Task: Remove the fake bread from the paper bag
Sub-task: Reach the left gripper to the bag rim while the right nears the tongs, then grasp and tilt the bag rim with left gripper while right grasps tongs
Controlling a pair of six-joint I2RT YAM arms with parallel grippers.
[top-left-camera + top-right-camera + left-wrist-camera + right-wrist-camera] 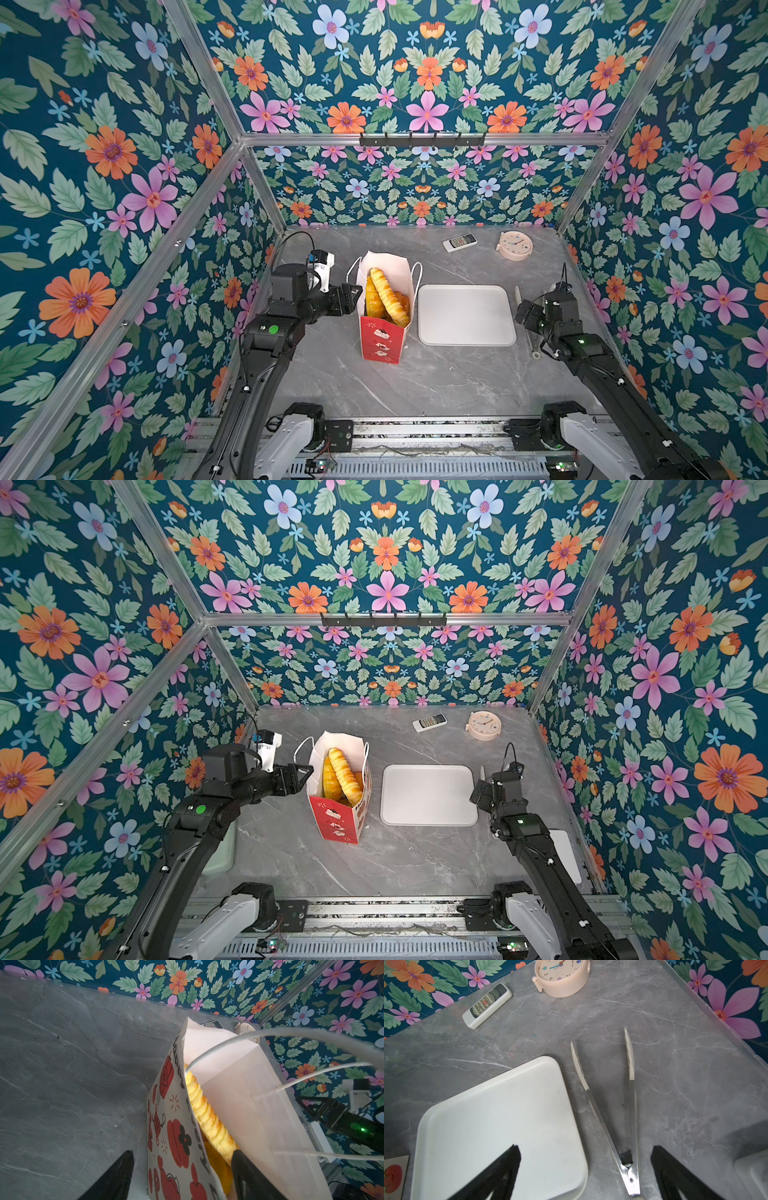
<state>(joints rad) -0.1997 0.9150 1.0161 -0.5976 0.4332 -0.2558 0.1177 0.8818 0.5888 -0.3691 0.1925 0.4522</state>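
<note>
**Left wrist view: left gripper (182,1153) just outside the bag's left side**

Step in hand: bracing the bag before the first pick. The left fingers stand apart, both still outside the bag, just short of its left rim. No pad is seen pressing the paper, so nothing is clamped yet.

Position of parts, in both top views:
- The bag stands upright on the bench (415,382), toward its left edge and about midway between the far and near edges.
- All visible bread is inside the bag. A long twisted stick leans across the mouth, with other pieces below it.
- The tray (465,316) lies just beside the bag, on the side toward the right edge. It is bare, so no piece appears to be out.

The right gripper (585,1147) hovers near the right edge, fingers wide apart and holding nothing. It is above the hinge end of the tongs (632,1105), which lie flat between the tray and that edge.

Next move, as judged:
1. Bring the left fingers astride the wall and close them to steady the bag.
2. Bring the right arm to the mouth, with or without the tongs.

Caution: the cords (228,1043) cross the mouth and may snag.
</note>
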